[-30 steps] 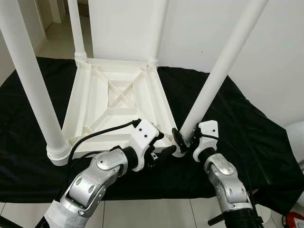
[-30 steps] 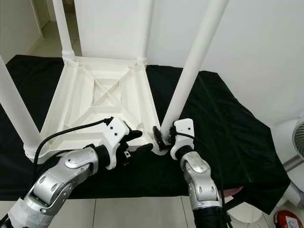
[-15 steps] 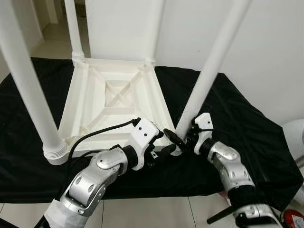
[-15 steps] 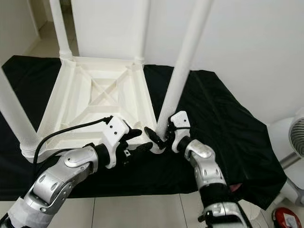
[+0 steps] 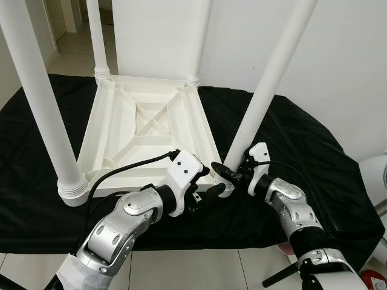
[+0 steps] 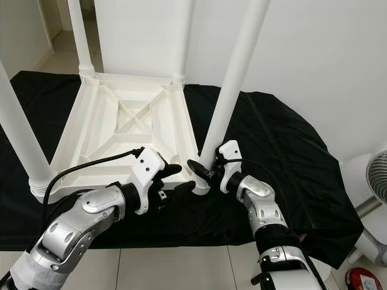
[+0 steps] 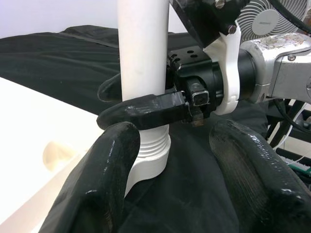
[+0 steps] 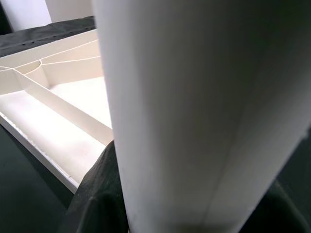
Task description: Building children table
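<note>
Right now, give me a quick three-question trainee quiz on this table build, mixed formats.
1. True or false: the white tabletop lies upside down on the black cloth.
2. Which end effector has its fingers around the near-right table leg? A) left B) right C) neither
3. Fill in: the left end effector sits beside the leg's threaded ____ end, fingers apart.

Key
1. True: the ribbed underside faces up and the legs point upward.
2. B: the right end effector grips the leg just above the threaded collar.
3. Lower, where the leg meets the tabletop's corner.
</note>
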